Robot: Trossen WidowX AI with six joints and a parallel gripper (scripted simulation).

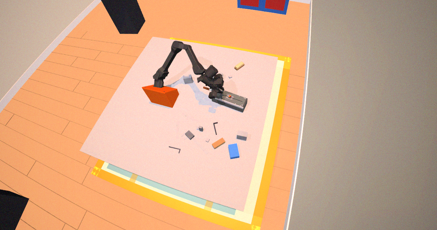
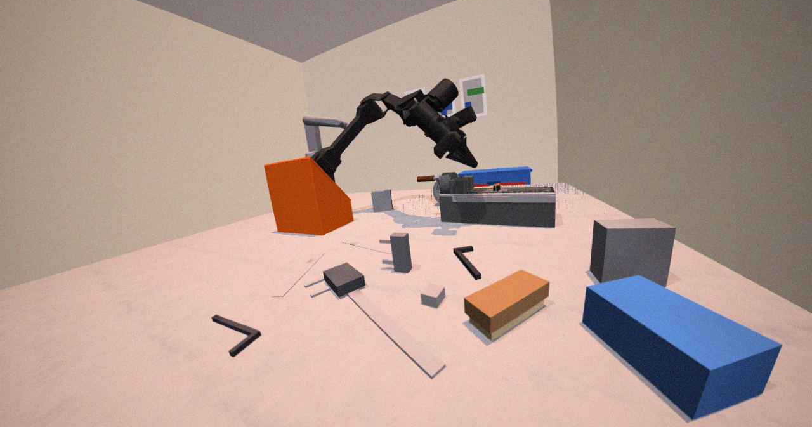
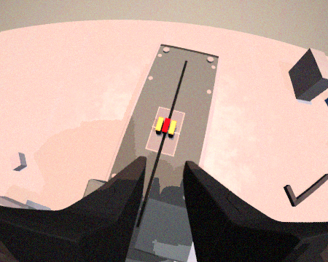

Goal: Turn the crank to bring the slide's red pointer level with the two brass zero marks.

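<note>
The dark grey slide machine (image 1: 229, 105) (image 2: 499, 211) (image 3: 194, 84) stands in front of the arm. Its red pointer (image 3: 166, 125) sits between the two brass marks, left (image 3: 159, 124) and right (image 3: 172, 128), and looks nearly level with them; a tiny offset cannot be ruled out. The brown crank handle (image 1: 206, 88) (image 2: 424, 178) sticks out at the machine's arm-side end, outside the wrist view. My gripper (image 2: 475, 165) (image 3: 165, 165) is partly open, with nothing between its fingertips. It hangs above the arm-side part of the machine, clear of the handle.
An orange block (image 1: 218, 143) (image 2: 508, 294), a blue block (image 1: 233, 151) (image 2: 670, 328), a grey block (image 1: 241, 135) (image 2: 633, 254) (image 3: 306, 74) and black L-shaped keys lie on the camera side of the exterior view. A pale grey block (image 1: 187, 79) (image 2: 381, 200) stands beyond the arm's shadow.
</note>
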